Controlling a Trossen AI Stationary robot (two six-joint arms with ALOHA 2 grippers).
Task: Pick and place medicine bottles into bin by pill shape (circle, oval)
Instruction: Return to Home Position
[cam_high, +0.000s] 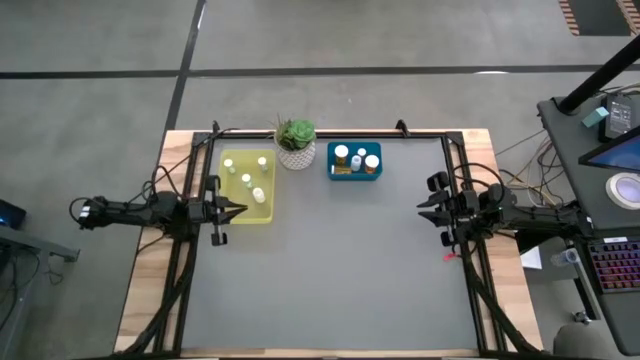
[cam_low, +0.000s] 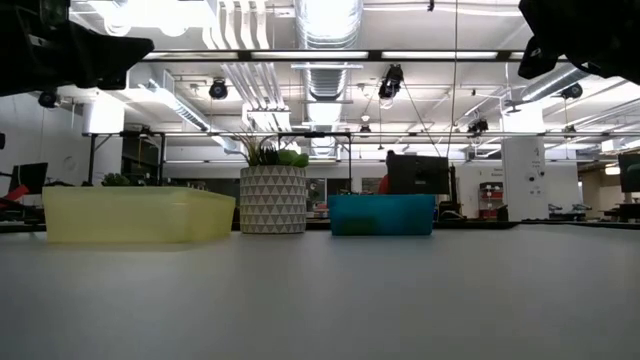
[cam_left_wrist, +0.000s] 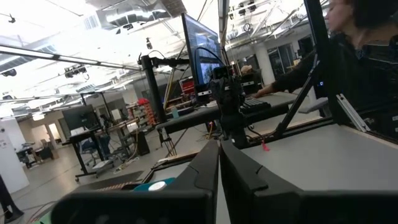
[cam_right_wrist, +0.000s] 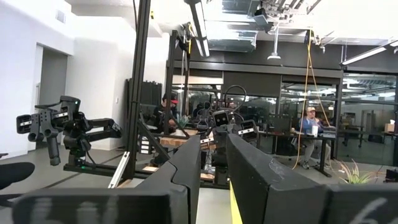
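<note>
Several white medicine bottles stand in the yellow bin at the far left. Two white-capped amber ones stand in the blue bin at the far middle. My left gripper hangs shut and empty at the table's left side, raised, its tip over the yellow bin's near left corner; its fingers meet in the left wrist view. My right gripper hangs raised at the table's right side, a narrow gap between its fingers and nothing in it.
A green plant in a white patterned pot stands between the two bins at the far edge. In the low view the yellow bin, the pot and the blue bin line up along the back. The grey mat lies bare nearer.
</note>
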